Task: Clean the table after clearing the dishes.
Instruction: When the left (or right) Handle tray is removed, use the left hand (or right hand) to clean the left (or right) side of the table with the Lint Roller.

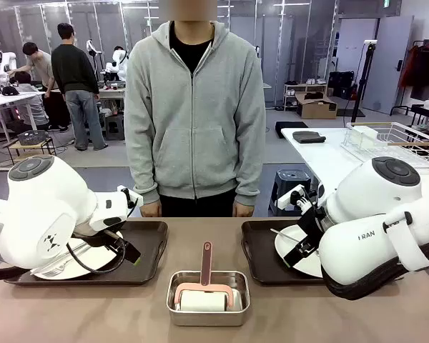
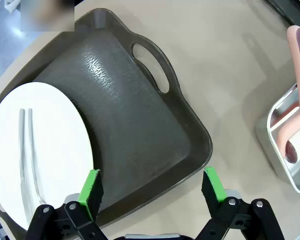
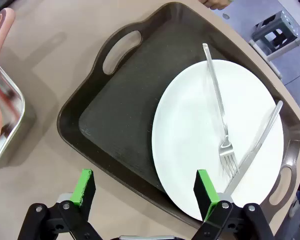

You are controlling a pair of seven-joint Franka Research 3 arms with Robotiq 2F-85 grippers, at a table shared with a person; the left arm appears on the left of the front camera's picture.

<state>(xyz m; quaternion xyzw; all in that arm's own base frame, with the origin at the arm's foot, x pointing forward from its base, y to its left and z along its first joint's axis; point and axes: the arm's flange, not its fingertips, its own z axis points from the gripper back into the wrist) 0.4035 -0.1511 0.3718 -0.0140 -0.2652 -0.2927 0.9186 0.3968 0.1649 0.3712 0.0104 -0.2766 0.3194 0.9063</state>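
L gripper & R gripper wide open, empty, each over near rim of a dark rectangular handled tray, prob to lift it off beige counter; round white plates w/ cutlery lie on trays

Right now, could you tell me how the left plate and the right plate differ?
On the left plate the cutlery lies parallel; on the right plate the fork and knife form a V. The left plate sits at the left end of the left tray, the right plate at the right end of the right tray. Both are round, white.
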